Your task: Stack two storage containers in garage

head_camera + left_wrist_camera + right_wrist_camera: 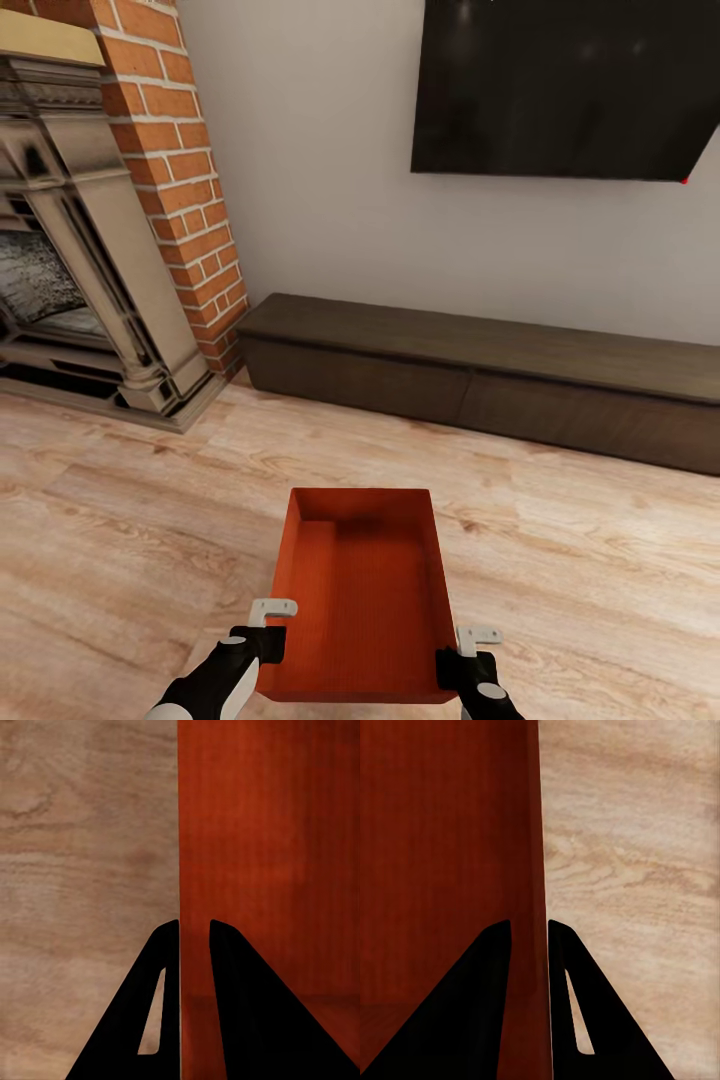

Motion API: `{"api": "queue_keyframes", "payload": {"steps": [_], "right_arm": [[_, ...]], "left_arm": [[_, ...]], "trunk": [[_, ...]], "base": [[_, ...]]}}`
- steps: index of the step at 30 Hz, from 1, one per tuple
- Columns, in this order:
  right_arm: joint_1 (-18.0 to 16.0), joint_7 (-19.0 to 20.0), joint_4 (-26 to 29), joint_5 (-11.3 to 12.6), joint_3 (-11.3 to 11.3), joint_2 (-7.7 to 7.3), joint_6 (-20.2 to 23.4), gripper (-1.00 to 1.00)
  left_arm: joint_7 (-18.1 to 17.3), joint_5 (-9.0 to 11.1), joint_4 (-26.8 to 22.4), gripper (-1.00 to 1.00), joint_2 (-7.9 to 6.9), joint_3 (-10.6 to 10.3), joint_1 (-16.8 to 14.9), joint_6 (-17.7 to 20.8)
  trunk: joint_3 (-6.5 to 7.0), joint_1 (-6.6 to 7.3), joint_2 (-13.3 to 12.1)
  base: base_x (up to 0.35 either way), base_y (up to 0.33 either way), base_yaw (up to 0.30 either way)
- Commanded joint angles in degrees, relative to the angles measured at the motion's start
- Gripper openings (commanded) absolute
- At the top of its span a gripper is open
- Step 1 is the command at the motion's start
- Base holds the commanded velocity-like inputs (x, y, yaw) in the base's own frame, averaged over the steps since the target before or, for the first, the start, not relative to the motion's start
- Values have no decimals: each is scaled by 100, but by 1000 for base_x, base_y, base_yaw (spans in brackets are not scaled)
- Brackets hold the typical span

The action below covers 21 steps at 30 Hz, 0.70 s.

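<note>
One orange-red storage container (365, 600), an open-top shallow bin, is held above the light wood plank floor (120, 520) of the living room, straight in front of me. My left gripper (270, 628) is shut on its left side wall and my right gripper (462, 652) on its right side wall. In the left wrist view the black fingers (240, 1005) straddle the container's wall (182, 870), one inside and one outside. The right wrist view shows the same grip, with black fingers (472, 1012) pinching the container's wall (542, 870).
A red brick fireplace (170, 200) with a stone surround stands at the left. A long low dark wood cabinet (480, 375) runs along the grey wall ahead, under a black wall TV (560, 85). Plank floor lies open on both sides of the container.
</note>
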State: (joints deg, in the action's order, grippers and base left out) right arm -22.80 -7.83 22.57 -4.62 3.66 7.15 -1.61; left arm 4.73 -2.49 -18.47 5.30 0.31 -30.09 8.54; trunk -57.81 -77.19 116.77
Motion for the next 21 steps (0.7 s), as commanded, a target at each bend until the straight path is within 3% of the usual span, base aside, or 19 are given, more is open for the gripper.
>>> {"api": "queue_keyframes", "payload": {"steps": [1, 20, 21], "right_arm": [[-5, -34, 90, -110, 91, -47, -27, -100], [-5, -25, 90, -109, 92, -38, -50, -100], [-5, 27, 31, -71, 21, 40, -39, -100]], "left_arm": [[51, -93, 10, -100, -11, 13, 3, 42], [52, -93, 10, -100, -11, 13, 3, 38], [-22, -32, -45, -100, 32, -37, 20, -2]], "trunk": [[14, 24, -40], [355, 441, -802], [355, 440, -801]], "base": [[0, 0, 0], [0, 0, 0], [0, 0, 0]]}}
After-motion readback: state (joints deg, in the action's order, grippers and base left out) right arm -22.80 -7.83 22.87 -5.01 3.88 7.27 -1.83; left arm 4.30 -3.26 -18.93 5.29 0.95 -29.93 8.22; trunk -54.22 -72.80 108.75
